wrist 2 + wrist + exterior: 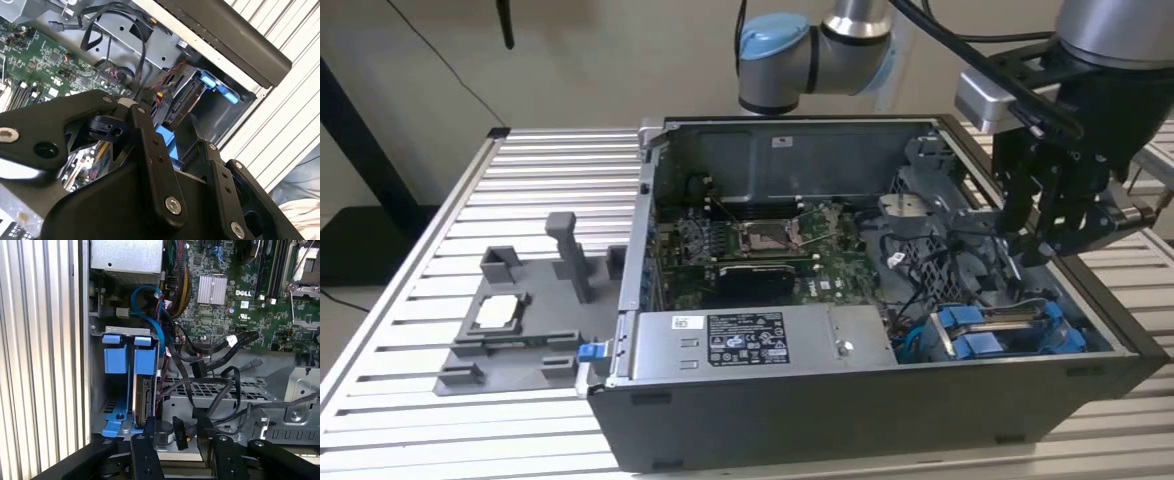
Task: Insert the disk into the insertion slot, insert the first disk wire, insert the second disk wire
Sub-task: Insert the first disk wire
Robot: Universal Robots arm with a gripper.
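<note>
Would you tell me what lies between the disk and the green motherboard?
In the first wrist view, black cables cross a perforated metal panel between the disk and the motherboard.

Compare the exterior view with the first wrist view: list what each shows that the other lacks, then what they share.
Exterior view: a grey fixture on the table at the exterior view's left, and the arm's blue-capped joint.
First wrist view: the disk edge-on inside the slot, a blue cable curving nearby, a silver heatsink, and a black connector between the open jaws.
Both: the table, the motherboard, the slot's blue fittings and the gripper.
</note>
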